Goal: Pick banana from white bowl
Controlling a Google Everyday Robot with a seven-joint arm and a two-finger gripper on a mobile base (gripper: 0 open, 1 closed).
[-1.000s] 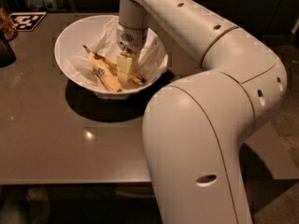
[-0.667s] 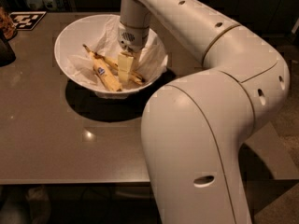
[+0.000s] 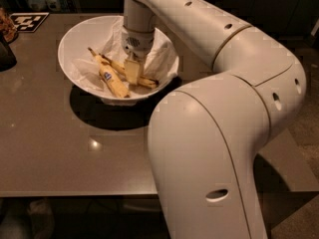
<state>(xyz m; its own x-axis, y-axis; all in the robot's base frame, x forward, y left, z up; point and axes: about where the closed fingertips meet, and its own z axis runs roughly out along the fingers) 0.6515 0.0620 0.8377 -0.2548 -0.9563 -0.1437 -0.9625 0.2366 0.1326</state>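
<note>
The white bowl [image 3: 75,38] stands on the brown table at the upper left, lined with crumpled white paper [image 3: 160,50]. Two bananas lie in it. The slim speckled banana [image 3: 112,63] runs from upper left to lower right, and its far end [image 3: 148,82] shows past the gripper. A shorter, thicker banana with a blue sticker [image 3: 114,83] lies in front of it. My gripper [image 3: 132,73] points straight down inside the bowl, right over the middle of the slim banana, and hides that part of it.
My own large white arm [image 3: 214,148] fills the right and lower part of the view and hides the table's right side. A black-and-white marker tag [image 3: 29,20] and a dark object [image 3: 6,55] sit at the far left. The table's front edge [image 3: 75,193] is near.
My gripper has closed most of the way. The arm has shifted very slightly over the bowl, and both bananas lie where they were.
</note>
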